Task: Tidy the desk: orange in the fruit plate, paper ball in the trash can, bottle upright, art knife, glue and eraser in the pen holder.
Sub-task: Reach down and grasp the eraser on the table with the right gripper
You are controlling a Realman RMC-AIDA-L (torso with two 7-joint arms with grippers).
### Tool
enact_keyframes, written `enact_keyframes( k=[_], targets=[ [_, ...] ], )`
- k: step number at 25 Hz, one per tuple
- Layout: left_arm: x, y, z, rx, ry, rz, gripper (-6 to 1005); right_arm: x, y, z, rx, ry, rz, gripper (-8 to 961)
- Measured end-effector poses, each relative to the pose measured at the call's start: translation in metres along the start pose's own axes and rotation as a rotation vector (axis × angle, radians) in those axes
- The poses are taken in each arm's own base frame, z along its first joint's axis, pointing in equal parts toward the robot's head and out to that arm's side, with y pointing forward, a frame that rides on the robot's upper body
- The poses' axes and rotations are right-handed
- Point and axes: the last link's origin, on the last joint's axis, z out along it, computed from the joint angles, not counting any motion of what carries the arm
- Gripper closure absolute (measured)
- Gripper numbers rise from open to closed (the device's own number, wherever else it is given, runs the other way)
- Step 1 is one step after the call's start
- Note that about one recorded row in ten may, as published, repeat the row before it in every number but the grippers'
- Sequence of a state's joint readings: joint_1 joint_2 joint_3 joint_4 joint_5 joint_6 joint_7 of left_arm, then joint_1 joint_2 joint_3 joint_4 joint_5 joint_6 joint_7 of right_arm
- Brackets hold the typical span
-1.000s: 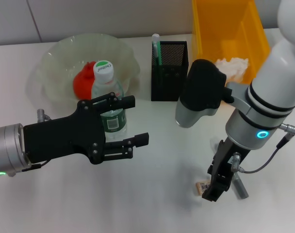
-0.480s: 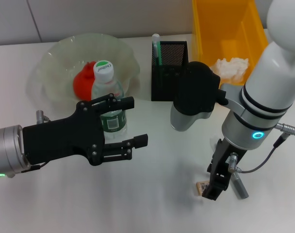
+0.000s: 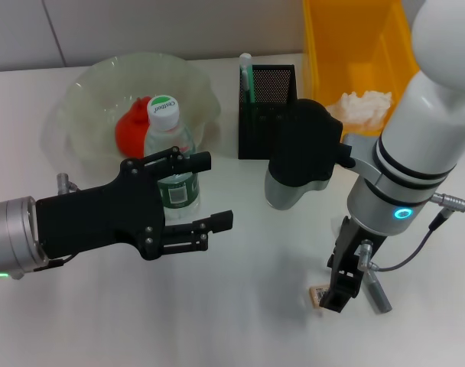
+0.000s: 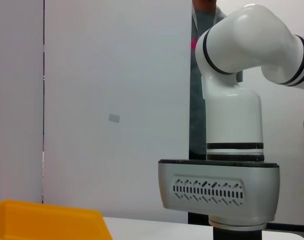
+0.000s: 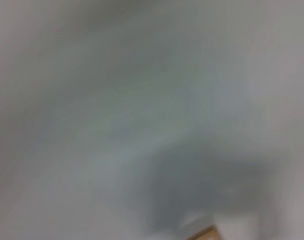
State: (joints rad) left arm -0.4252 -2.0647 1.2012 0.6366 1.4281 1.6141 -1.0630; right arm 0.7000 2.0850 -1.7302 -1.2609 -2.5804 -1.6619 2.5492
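Down at the white desk (image 3: 240, 321), right gripper (image 3: 333, 300) covers the small beige eraser (image 3: 319, 294); finger state cannot be told. Left gripper (image 3: 209, 191) spread apart and empty, the upright clear green-label bottle (image 3: 169, 153) beyond it. Red-orange fruit (image 3: 129, 128) in pale green glass bowl (image 3: 87, 99); white paper wad (image 3: 362, 103) in yellow bin (image 3: 355, 46); black mesh cup (image 3: 267, 111) between.

The white table (image 3: 248, 321) in front of me carries everything. At the far left sits the fruit plate (image 3: 83, 95), and just near and right of it the bottle (image 3: 171, 157) stands upright on the tabletop. At the far middle the pen holder (image 3: 267, 115) stands, with the yellow trash can (image 3: 332, 38) just right of it at the far right. Near me on the right the eraser (image 3: 319, 294) lies flat on the table, and a small grey stick (image 3: 378, 294) lies just right of it
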Motion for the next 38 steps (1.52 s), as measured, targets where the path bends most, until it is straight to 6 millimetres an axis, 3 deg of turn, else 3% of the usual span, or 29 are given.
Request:
enact_keyframes(
  k=[38],
  targets=[
    [0.003,-0.002,-0.001,0.003,0.003,0.011,183,-0.010,0.015,0.009,0.031,0.055,-0.061,324]
  ],
)
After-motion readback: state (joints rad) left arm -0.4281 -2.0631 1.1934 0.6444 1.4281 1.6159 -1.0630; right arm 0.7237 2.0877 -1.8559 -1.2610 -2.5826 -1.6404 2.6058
